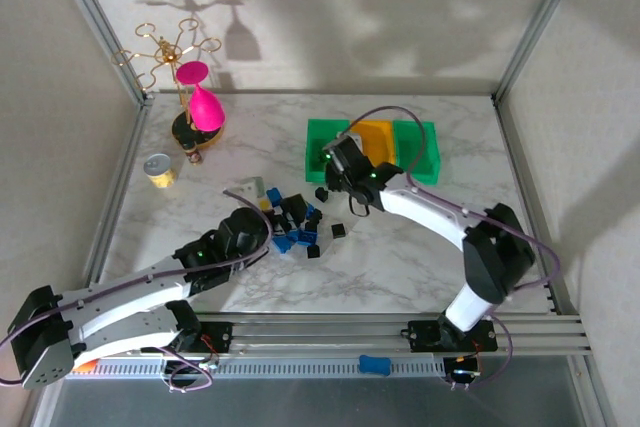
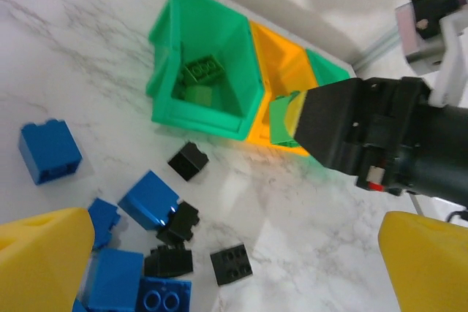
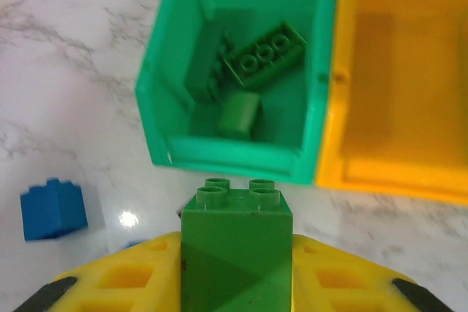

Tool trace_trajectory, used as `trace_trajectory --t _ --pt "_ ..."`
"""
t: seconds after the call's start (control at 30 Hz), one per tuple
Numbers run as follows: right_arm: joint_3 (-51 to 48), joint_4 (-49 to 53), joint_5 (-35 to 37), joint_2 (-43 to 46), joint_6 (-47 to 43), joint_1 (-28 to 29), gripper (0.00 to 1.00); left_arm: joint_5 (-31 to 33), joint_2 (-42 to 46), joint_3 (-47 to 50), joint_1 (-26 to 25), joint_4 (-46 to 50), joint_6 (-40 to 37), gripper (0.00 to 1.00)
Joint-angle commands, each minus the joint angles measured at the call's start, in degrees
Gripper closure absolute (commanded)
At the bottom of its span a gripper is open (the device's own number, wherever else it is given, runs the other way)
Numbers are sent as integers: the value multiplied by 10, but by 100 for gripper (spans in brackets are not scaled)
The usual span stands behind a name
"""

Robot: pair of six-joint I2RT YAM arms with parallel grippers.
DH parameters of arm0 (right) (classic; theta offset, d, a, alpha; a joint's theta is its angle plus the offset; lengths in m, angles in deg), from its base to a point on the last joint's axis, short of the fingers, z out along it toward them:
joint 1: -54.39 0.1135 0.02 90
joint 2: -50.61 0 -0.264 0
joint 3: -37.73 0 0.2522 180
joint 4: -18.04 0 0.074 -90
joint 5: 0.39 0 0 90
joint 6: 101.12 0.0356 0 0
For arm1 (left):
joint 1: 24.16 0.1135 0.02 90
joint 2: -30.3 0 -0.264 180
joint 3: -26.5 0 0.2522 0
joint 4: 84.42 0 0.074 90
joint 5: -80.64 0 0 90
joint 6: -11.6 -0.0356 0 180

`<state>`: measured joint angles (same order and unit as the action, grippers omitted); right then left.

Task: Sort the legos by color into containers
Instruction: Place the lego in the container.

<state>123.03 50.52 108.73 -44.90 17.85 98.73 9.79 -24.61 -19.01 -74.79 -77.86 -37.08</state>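
As its jaws clamp a green brick at lower centre, the right gripper hangs just short of the green bin, upper centre, apparently to drop it among matching bricks.

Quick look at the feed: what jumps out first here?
The right claw grips a green brick just in front of the left green bin, where green bricks already lie. Left of it, a loose pile of blue and black bricks sits on the marble table.
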Motion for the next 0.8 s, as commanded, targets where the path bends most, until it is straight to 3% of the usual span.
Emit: trace_trajectory --t 0.0,0.27,0.77 --pt "52 -34 6 -51 -35 -13 67 -14 9 -24 30 19 -30 0" --pt "148 -73 2 -172 -83 -35 64 -50 -9 -35 84 9 -53 0" --pt "233 -73 5 -287 -99 -60 61 -52 -13 -15 105 -14 -35 0"
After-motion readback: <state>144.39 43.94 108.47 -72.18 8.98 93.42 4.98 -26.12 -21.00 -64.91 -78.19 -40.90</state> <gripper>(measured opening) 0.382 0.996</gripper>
